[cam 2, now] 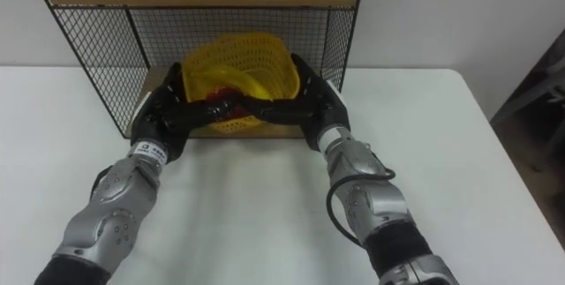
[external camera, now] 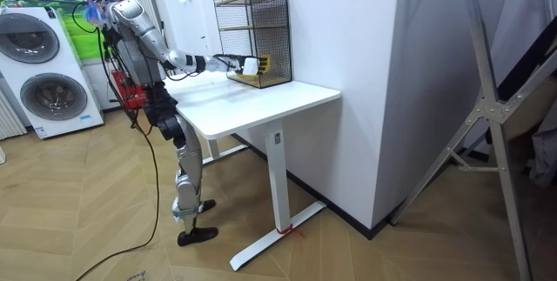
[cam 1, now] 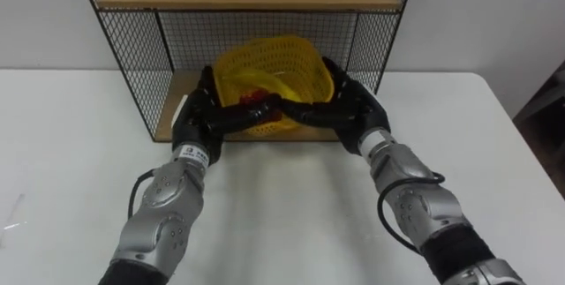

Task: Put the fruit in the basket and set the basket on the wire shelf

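At shelf [cam 1: 134,60] — hands [cam 1: 205,119] [cam 1: 350,108] flank tilted basket [cam 1: 275,69].

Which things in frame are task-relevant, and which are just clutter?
Job in hand:
- yellow basket, at the shelf's lower level
- red fruit inside it
- wire shelf
- left hand and right hand, open around the basket

Just about:
- white table under the shelf
- stacked washing machines, seen in the room view

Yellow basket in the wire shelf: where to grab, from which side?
By its opposite side walls, left hand and right hand flanking the yellow basket, coming through the open front of the wire shelf: it's wide, and mesh closes the shelf's sides.
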`<state>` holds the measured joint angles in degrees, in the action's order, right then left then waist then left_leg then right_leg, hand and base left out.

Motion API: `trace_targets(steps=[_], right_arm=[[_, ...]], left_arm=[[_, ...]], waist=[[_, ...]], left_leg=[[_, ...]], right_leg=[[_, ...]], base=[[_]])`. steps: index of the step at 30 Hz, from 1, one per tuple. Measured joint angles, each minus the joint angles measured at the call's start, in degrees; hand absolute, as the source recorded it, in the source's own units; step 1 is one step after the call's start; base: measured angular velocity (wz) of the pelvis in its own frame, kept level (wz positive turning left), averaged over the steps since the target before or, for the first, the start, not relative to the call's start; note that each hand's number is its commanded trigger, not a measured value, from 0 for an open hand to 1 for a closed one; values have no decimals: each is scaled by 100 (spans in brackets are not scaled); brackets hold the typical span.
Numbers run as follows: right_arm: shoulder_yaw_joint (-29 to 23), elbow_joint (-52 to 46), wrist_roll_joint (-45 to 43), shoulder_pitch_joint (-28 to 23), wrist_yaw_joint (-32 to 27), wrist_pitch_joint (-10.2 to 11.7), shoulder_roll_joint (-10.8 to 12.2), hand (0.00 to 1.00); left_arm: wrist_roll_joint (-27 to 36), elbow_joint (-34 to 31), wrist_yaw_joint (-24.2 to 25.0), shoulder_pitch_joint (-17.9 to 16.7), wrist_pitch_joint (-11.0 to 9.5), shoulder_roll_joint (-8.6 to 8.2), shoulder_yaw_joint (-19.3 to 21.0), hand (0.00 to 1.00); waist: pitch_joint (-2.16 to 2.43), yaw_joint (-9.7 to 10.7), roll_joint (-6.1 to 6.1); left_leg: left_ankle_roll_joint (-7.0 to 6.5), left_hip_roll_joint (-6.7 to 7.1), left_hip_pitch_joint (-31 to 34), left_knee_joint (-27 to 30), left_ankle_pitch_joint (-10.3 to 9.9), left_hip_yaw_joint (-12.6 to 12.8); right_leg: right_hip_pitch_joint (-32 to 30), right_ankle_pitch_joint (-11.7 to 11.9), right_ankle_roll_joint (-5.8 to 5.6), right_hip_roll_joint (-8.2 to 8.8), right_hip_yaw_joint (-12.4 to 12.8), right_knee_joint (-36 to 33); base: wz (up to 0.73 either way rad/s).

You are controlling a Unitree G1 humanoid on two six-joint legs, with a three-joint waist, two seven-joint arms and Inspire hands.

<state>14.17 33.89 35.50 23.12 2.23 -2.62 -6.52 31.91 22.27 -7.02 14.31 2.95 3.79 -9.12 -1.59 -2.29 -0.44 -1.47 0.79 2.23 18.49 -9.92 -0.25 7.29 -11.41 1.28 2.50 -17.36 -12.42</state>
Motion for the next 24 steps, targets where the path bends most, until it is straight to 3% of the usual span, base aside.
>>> trace_targets(steps=[4,10,24], right_arm=[[0,72,-6,48,-86,-125,29,0],[-2,375,2,295,-193,-284,57,0],[-58,589,39,501,-214,-440,75,0]], left_arm=[[-1,52,-6,58,177,-7,48,0],[5,381,-20,461,418,-24,151,0],[3,492,-19,582,589,-41,243,0]], waist=[[2,26,27],[2,32,27],[11,25,29]], left_leg=[[0,-2,2,-2,0,7],[-2,-5,0,-2,2,16],[-6,-7,-32,32,5,9]], right_leg=[[-5,-2,-1,1,3,1],[-13,-3,-2,7,7,-11],[11,-3,-2,16,4,-18]], base=[[0],[0],[0]])
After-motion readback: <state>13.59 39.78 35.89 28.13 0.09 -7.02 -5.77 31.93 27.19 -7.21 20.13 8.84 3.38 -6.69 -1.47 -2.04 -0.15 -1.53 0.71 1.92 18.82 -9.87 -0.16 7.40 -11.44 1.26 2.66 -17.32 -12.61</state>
